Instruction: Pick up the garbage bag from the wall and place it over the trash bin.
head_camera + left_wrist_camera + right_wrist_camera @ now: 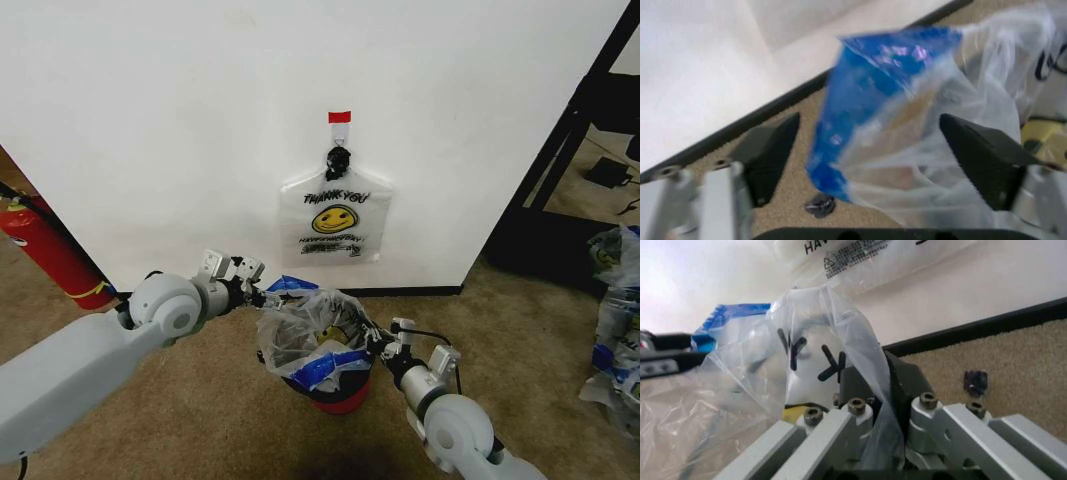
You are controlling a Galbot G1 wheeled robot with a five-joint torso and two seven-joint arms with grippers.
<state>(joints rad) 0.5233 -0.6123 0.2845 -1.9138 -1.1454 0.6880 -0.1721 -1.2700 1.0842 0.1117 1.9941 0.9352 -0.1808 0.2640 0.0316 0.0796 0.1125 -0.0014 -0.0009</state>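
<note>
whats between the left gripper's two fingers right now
In the left wrist view, the garbage bag's blue-edged rim hangs in the gap of the open left gripper, touching neither finger.

Trash bin (340, 398) mostly under garbage bag (305, 335)

Bare carpet (200, 400) lies open in front of the trash bin (340, 398) and to either side of it. The wall (180, 130) closes the far side just behind the bin. A second printed bag (335, 215) hangs on the wall above the bin. A fire extinguisher (50, 255) stands at the left, well apart; a dark shelf frame (560, 150) and stuffed clear bags (615, 330) bound the right.
</note>
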